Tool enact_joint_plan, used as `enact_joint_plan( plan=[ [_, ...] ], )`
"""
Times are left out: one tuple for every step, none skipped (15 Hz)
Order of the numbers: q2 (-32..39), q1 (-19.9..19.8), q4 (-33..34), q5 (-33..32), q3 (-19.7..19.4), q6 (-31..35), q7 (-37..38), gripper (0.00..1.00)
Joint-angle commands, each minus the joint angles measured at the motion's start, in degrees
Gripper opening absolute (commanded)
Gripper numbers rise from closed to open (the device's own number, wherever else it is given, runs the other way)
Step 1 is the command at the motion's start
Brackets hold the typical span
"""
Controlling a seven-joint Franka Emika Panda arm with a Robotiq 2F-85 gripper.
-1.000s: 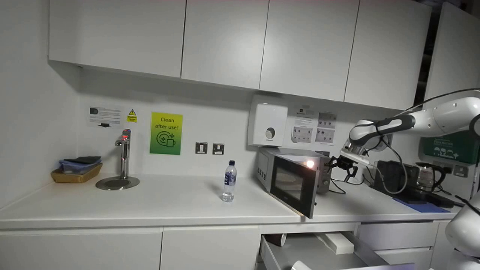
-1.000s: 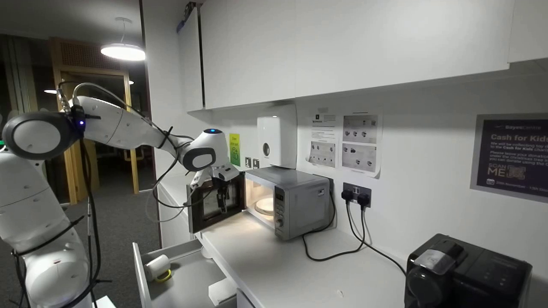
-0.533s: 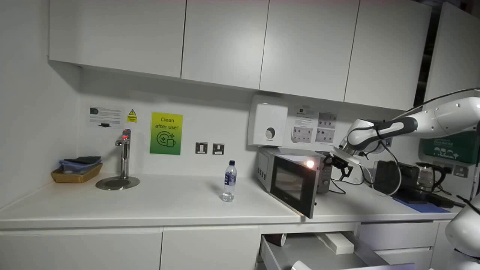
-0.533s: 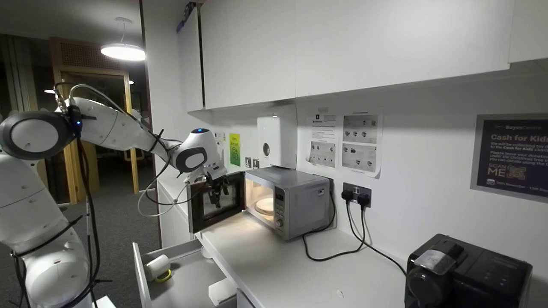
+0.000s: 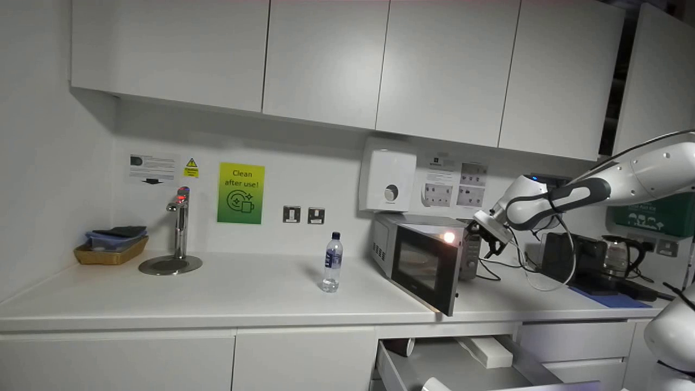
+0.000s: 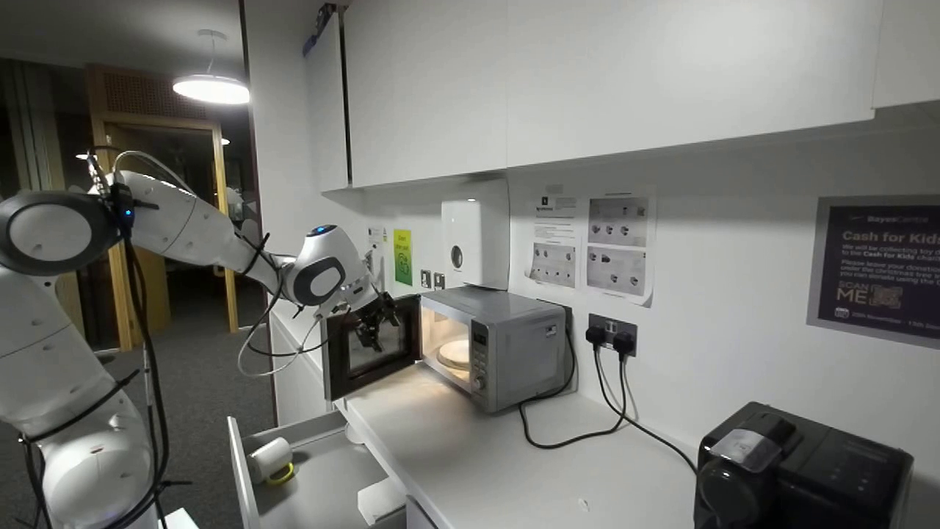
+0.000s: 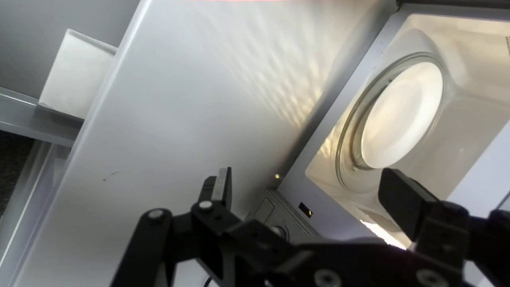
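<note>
My gripper (image 7: 306,173) is open and empty. Its black fingers (image 7: 402,199) stand wide apart in the wrist view. It hangs in front of the silver microwave (image 6: 525,353), beside the inner face of the open door (image 6: 338,360). The gripper also shows in both exterior views (image 5: 481,243) (image 6: 380,327). The microwave's inside is lit. A white round plate or shallow dish (image 7: 402,115) sits on the glass turntable (image 7: 339,159). The gripper touches nothing that I can make out.
An open drawer (image 6: 330,477) below the counter (image 6: 477,455) holds a white mug (image 6: 270,459) with a yellow handle and a white box (image 7: 77,75). A water bottle (image 5: 332,266) stands left of the microwave. A black coffee machine (image 6: 793,477) and cables stand on its other side.
The arm has drawn back a little, and the wrist has tilted so the gripper points more toward the microwave opening. The door, dish and drawer have not moved.
</note>
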Motion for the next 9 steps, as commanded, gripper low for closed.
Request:
enact_joint_plan(
  plan=[
    [-2.6, -0.1, -2.2, -0.2, 0.0, 0.6, 1.8, 1.0],
    [-0.4, 0.1, -0.7, -0.3, -0.1, 0.7, 1.1, 1.0],
    [-0.5, 0.1, -0.7, -0.3, -0.1, 0.7, 1.1, 1.0],
    [-0.5, 0.1, -0.8, -0.3, -0.1, 0.7, 1.1, 1.0],
    [-0.5, 0.1, -0.8, -0.3, -0.1, 0.7, 1.1, 1.0],
    [-0.5, 0.1, -0.8, -0.3, -0.1, 0.7, 1.1, 1.0],
    [-0.5, 0.1, -0.8, -0.3, -0.1, 0.7, 1.1, 1.0],
    [-0.5, 0.1, -0.8, -0.3, -0.1, 0.7, 1.1, 1.0],
    [-0.5, 0.1, -0.8, -0.3, -0.1, 0.7, 1.1, 1.0]
  ],
)
